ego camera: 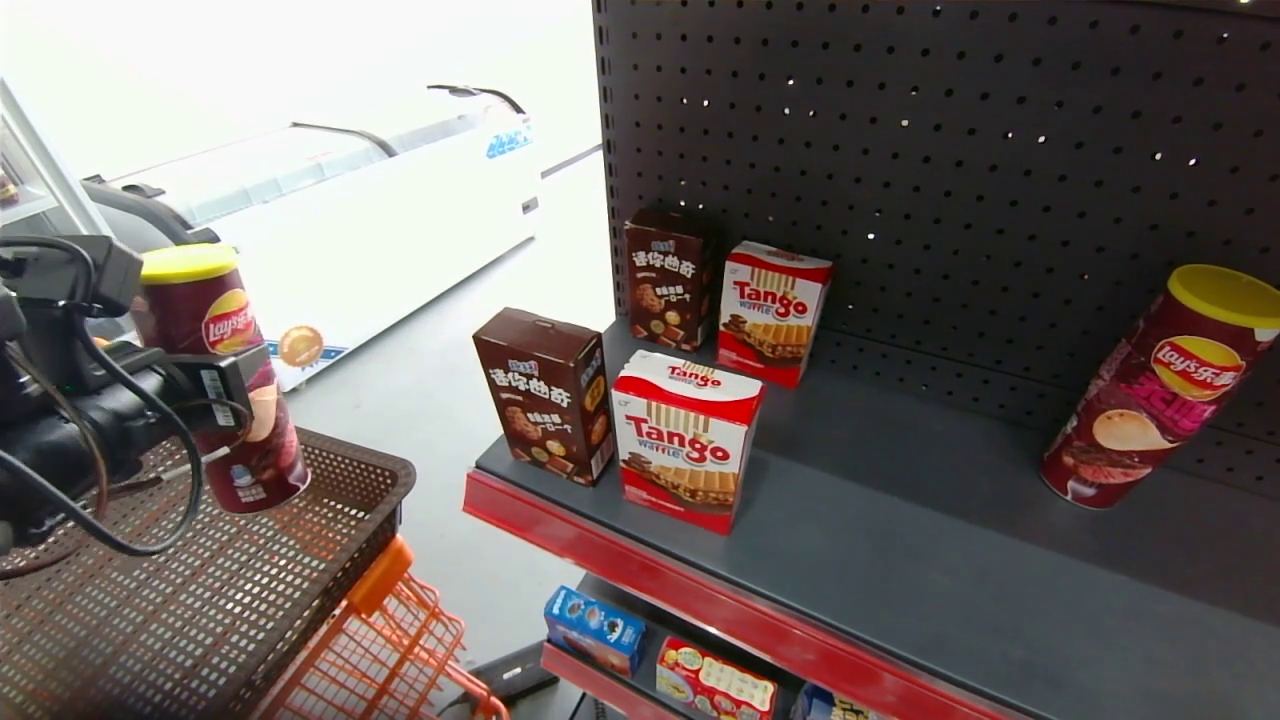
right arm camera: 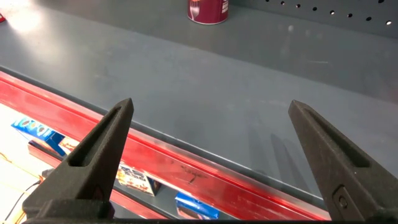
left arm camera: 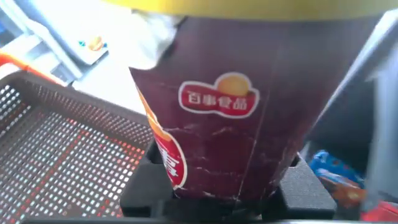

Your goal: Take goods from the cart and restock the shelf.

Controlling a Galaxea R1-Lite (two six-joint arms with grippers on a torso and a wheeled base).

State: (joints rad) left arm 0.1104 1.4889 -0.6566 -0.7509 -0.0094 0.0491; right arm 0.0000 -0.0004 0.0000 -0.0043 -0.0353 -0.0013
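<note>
A dark red chip can (ego camera: 222, 375) with a yellow lid hangs upright above the cart's brown basket (ego camera: 330, 520), with my left gripper (ego camera: 215, 400) shut on its middle. Up close the can (left arm camera: 230, 112) stands between the black pads (left arm camera: 305, 186). A second, identical chip can (ego camera: 1160, 390) stands tilted at the right back of the grey shelf (ego camera: 900, 540), and its base (right arm camera: 208, 10) shows far off. My right gripper (right arm camera: 217, 155) is open in front of the shelf's red front edge (right arm camera: 186, 168), nothing between its fingers.
Two brown cookie boxes (ego camera: 545, 395) (ego camera: 668, 278) and two red-and-white wafer boxes (ego camera: 685, 440) (ego camera: 772, 312) stand at the shelf's left end. A pegboard wall (ego camera: 950, 150) backs the shelf. An orange cart frame (ego camera: 400, 640) sits under the basket. More goods (ego camera: 595, 628) lie on the lower shelf.
</note>
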